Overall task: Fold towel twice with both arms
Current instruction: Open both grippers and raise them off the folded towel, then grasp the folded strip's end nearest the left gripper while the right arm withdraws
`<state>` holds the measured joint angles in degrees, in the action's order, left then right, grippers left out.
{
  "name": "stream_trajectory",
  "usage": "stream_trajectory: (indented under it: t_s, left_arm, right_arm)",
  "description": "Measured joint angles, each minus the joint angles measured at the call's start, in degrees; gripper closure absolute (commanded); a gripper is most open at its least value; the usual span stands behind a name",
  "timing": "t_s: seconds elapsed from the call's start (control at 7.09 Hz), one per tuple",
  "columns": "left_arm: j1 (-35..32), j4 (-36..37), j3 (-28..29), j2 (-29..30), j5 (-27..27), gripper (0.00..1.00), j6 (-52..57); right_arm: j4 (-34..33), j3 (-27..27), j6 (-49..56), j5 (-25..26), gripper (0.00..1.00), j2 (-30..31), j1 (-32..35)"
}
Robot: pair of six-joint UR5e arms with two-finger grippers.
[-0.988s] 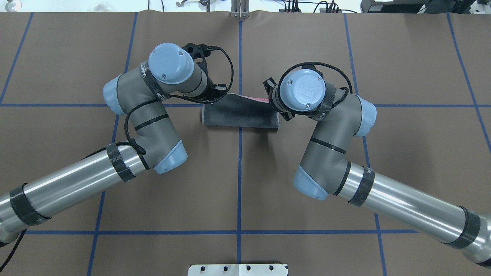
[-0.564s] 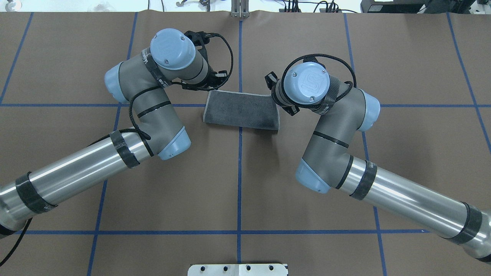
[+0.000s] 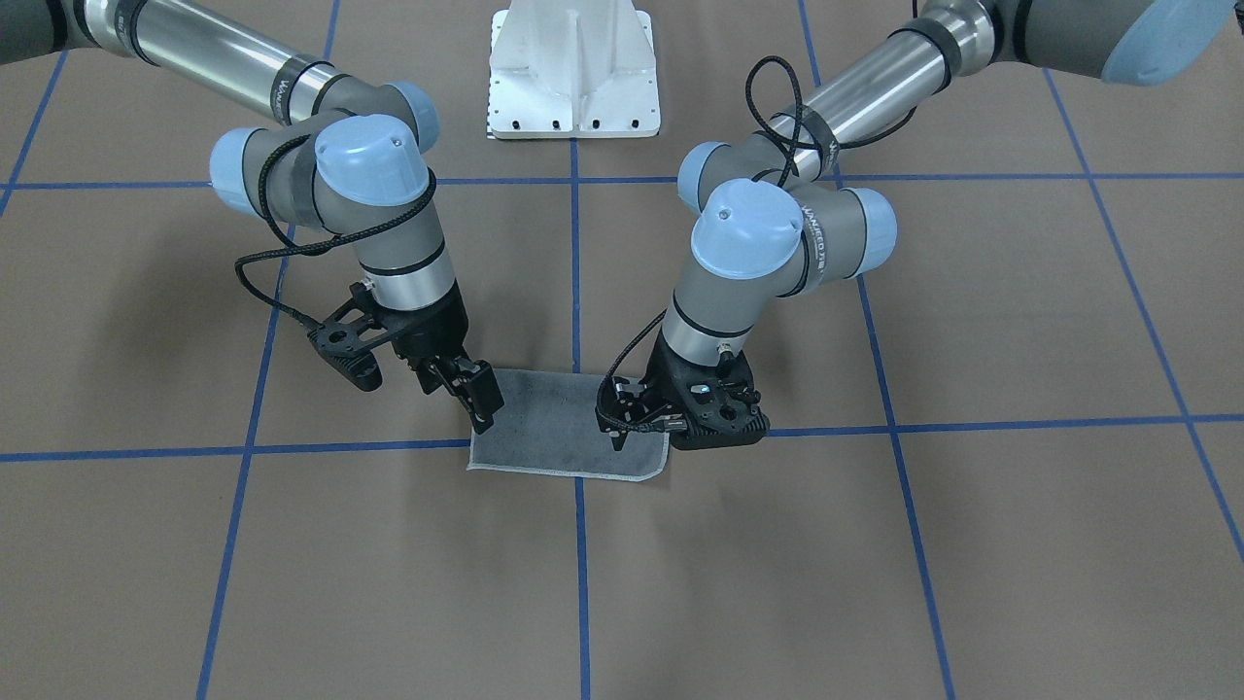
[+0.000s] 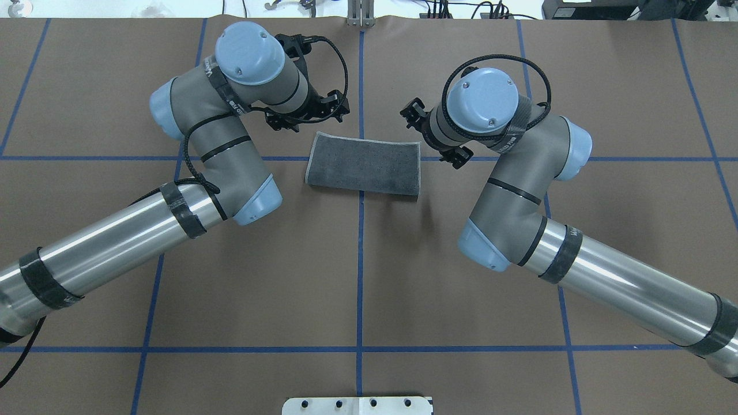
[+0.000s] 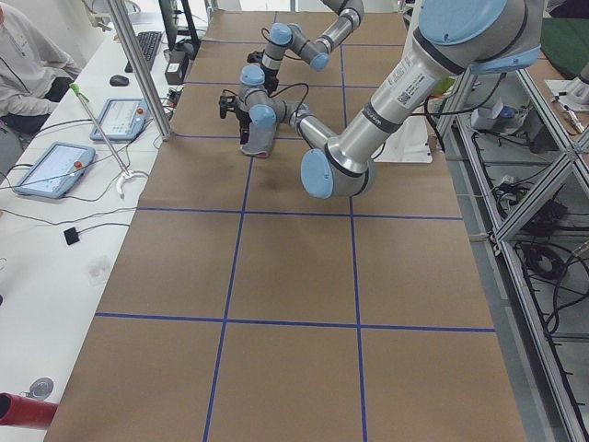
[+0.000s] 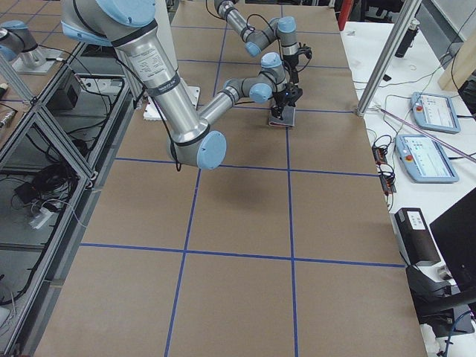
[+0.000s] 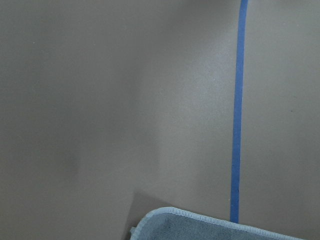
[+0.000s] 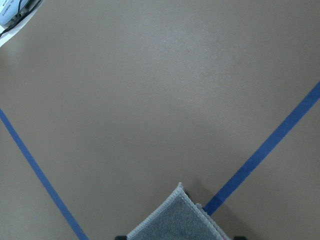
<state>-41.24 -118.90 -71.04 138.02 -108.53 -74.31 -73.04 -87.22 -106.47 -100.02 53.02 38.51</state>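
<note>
The towel (image 4: 363,167) lies flat on the brown table, folded into a long rectangle with its dark grey face up and its light border showing (image 3: 569,433). My left gripper (image 3: 632,426) hovers over the towel's far corner on the robot's left. It is open and holds nothing. My right gripper (image 3: 466,394) stands over the opposite far corner, also open and empty. In the overhead view both grippers (image 4: 308,118) (image 4: 432,138) sit just beyond the towel's far edge. Each wrist view shows one towel corner (image 7: 220,231) (image 8: 175,220) at its bottom edge.
Blue tape lines (image 4: 360,259) grid the brown table cover. The white pedestal base (image 3: 573,78) sits at the robot's side. A side table with tablets (image 5: 115,120) and a seated person (image 5: 28,64) runs along the far edge, past metal posts (image 6: 387,59).
Both grippers carried the towel's raised edge over to the far side, laid it flat, let go and lifted away. The pink face no longer shows.
</note>
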Motion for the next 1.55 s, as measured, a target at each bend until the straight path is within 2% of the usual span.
stream_trajectory:
  t_s: [0.28, 0.42, 0.71, 1.13, 1.27, 1.55]
  left_arm:
    - [0.32, -12.70, -0.27, -5.54, -0.83, 0.00, -5.37]
    - [0.37, -16.47, -0.40, -7.02, -1.10, 0.01, -11.07]
    - [0.69, -19.00, -1.64, -9.09, -1.23, 0.06, -21.60]
    - [3.10, -19.50, -3.93, -11.40, -1.21, 0.13, -30.58]
    - [4.35, -19.94, -3.92, -11.61, -1.09, 0.29, -32.15]
    - [5.55, -22.00, -3.86, -12.69, -0.92, 0.48, -34.02]
  right_arm:
    - [-0.17, -1.90, 11.59, -5.34, 0.00, 3.96, 2.55]
    - [-0.26, -2.99, 17.45, -8.11, 0.00, 6.16, 4.25]
    - [-3.27, -4.87, 29.97, -12.47, 0.00, 9.10, 7.91]
    - [-12.77, -9.71, 47.48, -15.03, 0.00, 11.16, 11.78]
    - [-13.44, -10.33, 50.29, -15.98, 0.00, 11.92, 12.67]
    - [-13.61, -10.83, 51.87, -16.54, 0.00, 12.48, 13.29]
